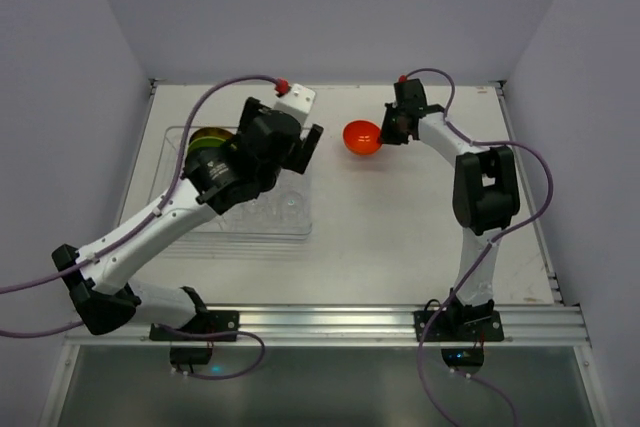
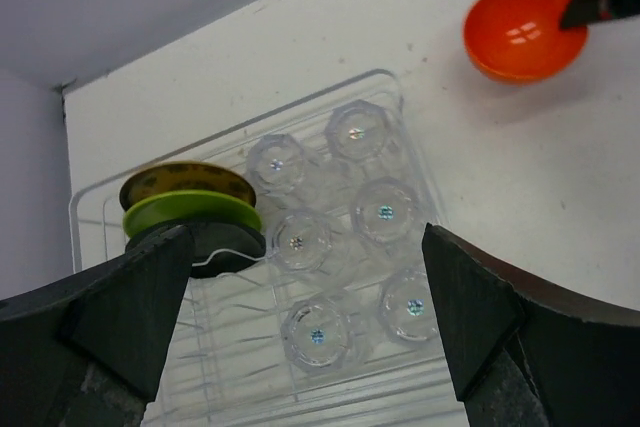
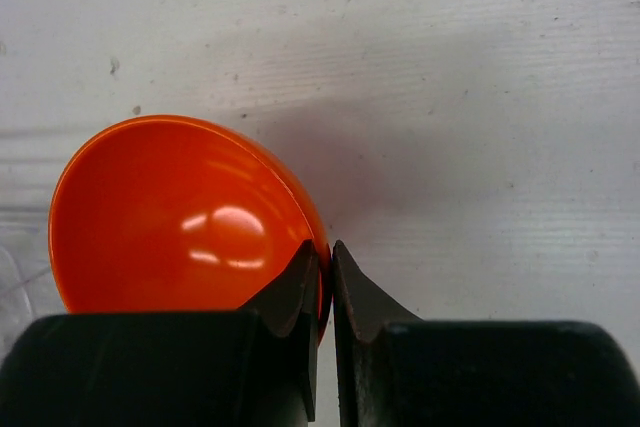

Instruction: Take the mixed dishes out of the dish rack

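The clear dish rack [image 1: 296,230] lies at the left of the table. In the left wrist view the rack [image 2: 230,372] holds several clear glasses [image 2: 317,333] in two rows, and upright plates at its far left: a yellow patterned one [image 2: 185,180], a lime-green one [image 2: 190,209] and a black one [image 2: 228,243]. My left gripper [image 2: 305,317] is open and empty above the glasses. My right gripper [image 3: 327,267] is shut on the rim of the orange bowl [image 3: 180,217], outside the rack and low over the table [image 1: 361,137].
White table with raised edges at the back and sides. Bare tabletop [image 1: 400,227] spreads to the right of the rack and in front of the bowl. The left arm [image 1: 150,227] reaches over the rack.
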`<state>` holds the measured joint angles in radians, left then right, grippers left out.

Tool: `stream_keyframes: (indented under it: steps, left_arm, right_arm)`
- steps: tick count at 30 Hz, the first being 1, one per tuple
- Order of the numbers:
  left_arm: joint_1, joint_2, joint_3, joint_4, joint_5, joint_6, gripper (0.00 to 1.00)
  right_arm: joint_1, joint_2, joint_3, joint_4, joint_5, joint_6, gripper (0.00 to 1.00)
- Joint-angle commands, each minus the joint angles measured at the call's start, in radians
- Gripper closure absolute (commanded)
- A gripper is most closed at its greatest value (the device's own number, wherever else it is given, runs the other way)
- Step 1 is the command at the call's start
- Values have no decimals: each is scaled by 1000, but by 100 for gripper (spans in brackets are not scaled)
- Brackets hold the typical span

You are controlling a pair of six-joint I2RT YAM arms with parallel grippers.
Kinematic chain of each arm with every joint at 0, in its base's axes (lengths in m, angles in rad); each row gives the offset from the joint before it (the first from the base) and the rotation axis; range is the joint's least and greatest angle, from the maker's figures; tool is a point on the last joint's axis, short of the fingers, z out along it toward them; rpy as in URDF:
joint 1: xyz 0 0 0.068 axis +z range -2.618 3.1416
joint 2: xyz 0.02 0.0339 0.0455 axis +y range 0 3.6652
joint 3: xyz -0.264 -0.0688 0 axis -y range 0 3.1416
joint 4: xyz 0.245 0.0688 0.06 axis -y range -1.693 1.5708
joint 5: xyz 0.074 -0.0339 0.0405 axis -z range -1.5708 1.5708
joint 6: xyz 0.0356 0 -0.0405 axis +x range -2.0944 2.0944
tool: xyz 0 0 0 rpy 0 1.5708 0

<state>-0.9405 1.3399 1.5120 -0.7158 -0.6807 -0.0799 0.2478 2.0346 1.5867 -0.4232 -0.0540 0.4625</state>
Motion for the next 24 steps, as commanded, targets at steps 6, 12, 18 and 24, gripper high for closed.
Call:
stream_keyframes:
  steps: [6, 12, 18, 24]
  left_arm:
    - [391, -131, -145, 99, 164, -285, 0]
    - [488, -174, -277, 194, 243, -342, 0]
    - [542, -188, -308, 177, 276, -380, 0]
    - [557, -208, -302, 144, 216, -469, 0]
  right_arm:
    - [4, 4, 16, 104, 101, 56, 98]
    - [8, -8, -59, 135, 117, 56, 76]
    - [8, -37, -131, 193, 114, 77, 75]
    - [5, -201, -162, 195, 128, 61, 59]
